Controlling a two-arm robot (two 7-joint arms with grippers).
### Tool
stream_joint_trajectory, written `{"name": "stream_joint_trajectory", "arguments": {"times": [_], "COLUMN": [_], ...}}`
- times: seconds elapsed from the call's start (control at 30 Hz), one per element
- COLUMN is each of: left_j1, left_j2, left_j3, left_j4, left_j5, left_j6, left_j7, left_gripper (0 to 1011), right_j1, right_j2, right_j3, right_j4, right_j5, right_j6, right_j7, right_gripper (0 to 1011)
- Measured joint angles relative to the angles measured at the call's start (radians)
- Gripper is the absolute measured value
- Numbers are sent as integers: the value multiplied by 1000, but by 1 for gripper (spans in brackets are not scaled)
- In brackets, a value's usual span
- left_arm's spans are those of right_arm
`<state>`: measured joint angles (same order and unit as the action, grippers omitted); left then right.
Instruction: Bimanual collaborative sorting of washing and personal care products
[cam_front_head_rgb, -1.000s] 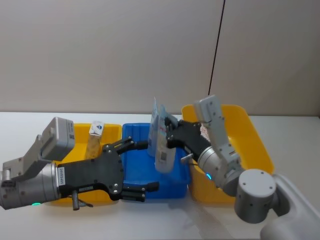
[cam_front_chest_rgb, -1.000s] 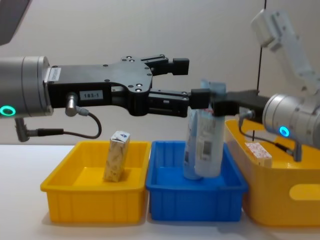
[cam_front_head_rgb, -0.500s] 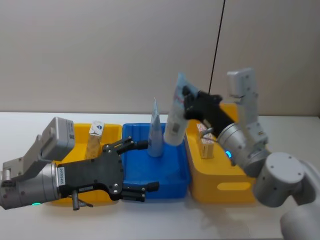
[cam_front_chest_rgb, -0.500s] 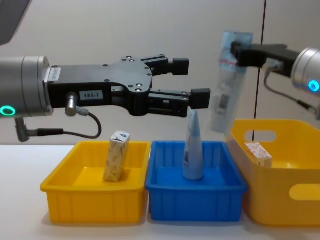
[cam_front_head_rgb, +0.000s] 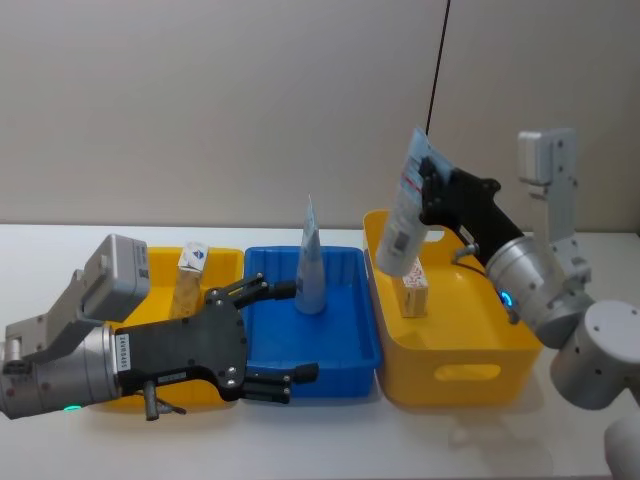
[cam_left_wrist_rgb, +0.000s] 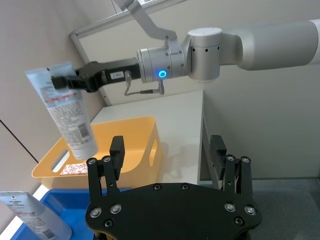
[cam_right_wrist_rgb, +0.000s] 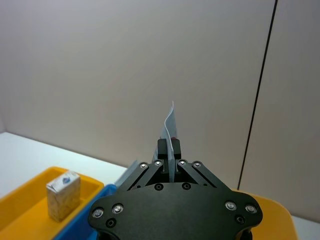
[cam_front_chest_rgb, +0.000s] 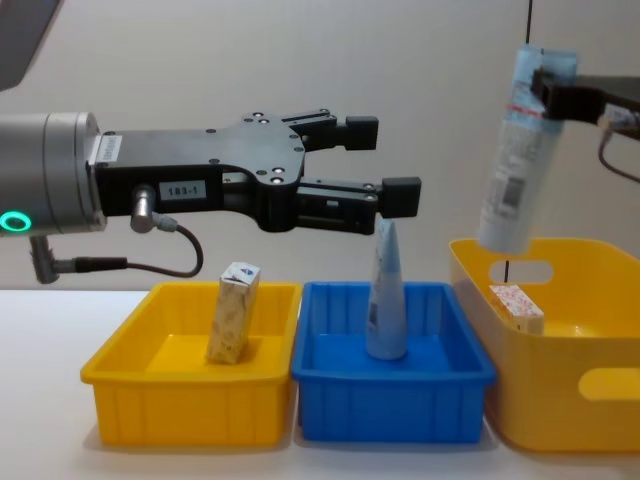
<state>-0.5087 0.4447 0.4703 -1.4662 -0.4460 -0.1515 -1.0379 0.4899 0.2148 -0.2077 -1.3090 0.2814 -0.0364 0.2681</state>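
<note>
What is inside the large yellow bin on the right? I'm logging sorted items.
A white box with red-orange print stands inside the large yellow bin. The right gripper holds a pale-blue tube above it. The near wall hides some of the floor.

1. This looks like a robotics lab or test room, not a home: plain grey-beige wall panels (cam_front_head_rgb: 220, 100) with a dark vertical seam (cam_front_head_rgb: 437, 70) between them, nothing hung on them.
2. A bare white tabletop (cam_front_head_rgb: 60, 250) carries three plastic sorting bins in a row: a small yellow bin (cam_front_chest_rgb: 190, 395), a blue bin (cam_front_chest_rgb: 395, 395) and a large yellow bin (cam_front_chest_rgb: 560, 400).
3. From the left wrist view, the tabletop's corner meets a grey floor (cam_left_wrist_rgb: 280, 210) beside an aluminium-framed partition (cam_left_wrist_rgb: 95, 25).
</note>
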Motion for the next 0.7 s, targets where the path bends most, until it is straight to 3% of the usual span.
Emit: {"name": "stream_joint_trajectory", "arguments": {"times": [0.7], "left_j1": [0], "left_j2": [0], "left_j3": [0], "left_j4": [0], "left_j5": [0], "left_j6": [0], "left_j7": [0], "left_gripper": [1001], "right_j1": [15], "right_j2": [21], "right_j3": [-13], "right_j4": [144], "right_j5": [-78], "right_j6": [17], "right_j7": [-14], "right_gripper": [4]}}
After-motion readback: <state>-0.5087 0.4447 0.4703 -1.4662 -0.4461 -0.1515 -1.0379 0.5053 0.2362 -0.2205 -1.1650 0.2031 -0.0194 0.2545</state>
